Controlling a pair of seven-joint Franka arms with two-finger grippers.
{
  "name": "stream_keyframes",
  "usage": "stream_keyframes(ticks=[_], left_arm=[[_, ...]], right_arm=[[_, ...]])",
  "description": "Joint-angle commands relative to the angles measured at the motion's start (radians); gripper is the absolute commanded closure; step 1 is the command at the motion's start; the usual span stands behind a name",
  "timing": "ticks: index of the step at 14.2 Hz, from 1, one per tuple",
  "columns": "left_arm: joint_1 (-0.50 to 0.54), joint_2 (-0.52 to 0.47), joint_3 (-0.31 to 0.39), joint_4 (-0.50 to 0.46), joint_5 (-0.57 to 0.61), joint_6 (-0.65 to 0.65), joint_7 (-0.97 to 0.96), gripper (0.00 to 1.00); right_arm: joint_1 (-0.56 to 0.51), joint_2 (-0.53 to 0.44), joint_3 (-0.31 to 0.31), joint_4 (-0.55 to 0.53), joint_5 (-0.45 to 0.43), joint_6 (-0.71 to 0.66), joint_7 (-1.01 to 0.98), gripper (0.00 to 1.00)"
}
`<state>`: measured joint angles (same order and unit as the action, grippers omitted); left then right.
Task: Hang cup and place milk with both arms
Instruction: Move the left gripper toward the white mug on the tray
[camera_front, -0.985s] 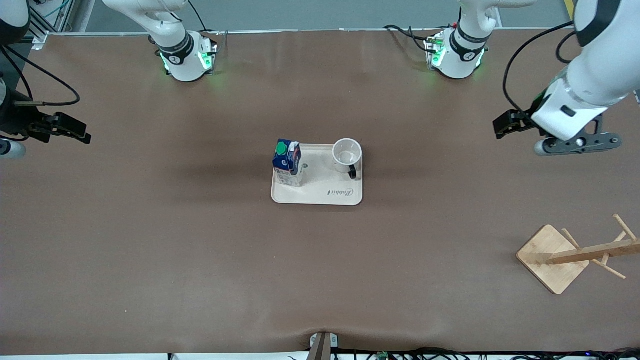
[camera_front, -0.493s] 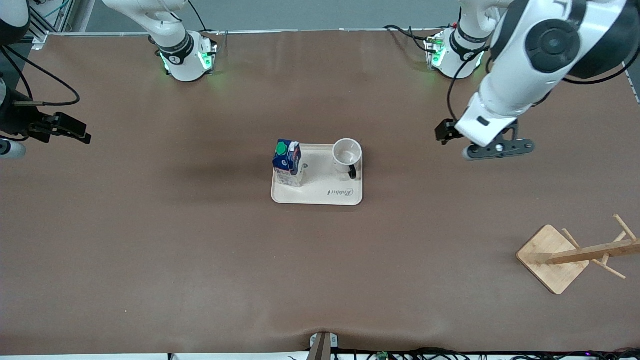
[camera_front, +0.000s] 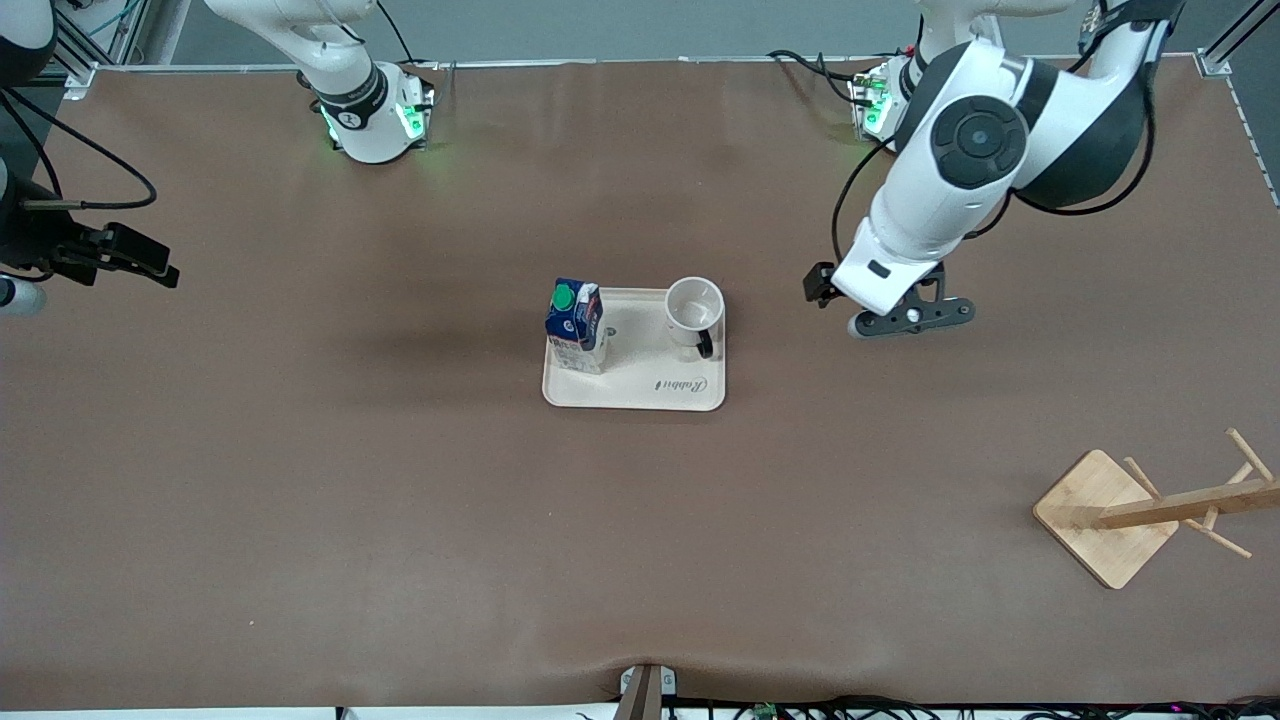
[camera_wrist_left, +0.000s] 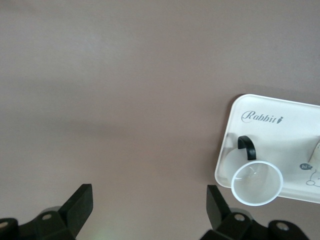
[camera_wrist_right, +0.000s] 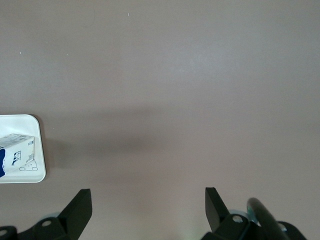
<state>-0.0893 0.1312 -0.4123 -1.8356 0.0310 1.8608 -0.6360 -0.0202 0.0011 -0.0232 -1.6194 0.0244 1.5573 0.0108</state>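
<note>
The left claw (camera_front: 850, 310) hangs over bare tabletop (camera_front: 400, 500), released, its two fingers (camera_wrist_left: 80, 207) spread wide with nothing between them. The cup (camera_front: 694, 310) stands upright near this claw, toward the right arm's end of the tabletop from it, in a corner of a cream tray (camera_front: 640, 392); its black handle (camera_front: 706, 346) points toward the front camera. The milk (camera_front: 577, 326) stands upright in the tray's other corner on the same edge, well apart from the left claw, the cup between them.

The right claw (camera_front: 125, 262) waits over the tabletop at the right arm's end, also released and empty; the milk and tray lie well apart from it. A wooden cup rack (camera_front: 1140, 510) lies nearer the front camera than the left claw, at the left arm's end.
</note>
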Motion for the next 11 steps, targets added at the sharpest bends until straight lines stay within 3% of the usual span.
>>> stream_keyframes(ticks=[1,11], left_arm=[[-0.016,0.021,-0.006,-0.005,0.004,0.043,-0.034,0.00],[-0.093,0.111,-0.007,-0.005,0.006,0.124,-0.148,0.00]], right_arm=[[-0.004,-0.015,0.005,-0.002,-0.001,-0.005,-0.003,0.00],[-0.004,-0.013,0.005,0.003,-0.001,-0.003,-0.003,0.00]])
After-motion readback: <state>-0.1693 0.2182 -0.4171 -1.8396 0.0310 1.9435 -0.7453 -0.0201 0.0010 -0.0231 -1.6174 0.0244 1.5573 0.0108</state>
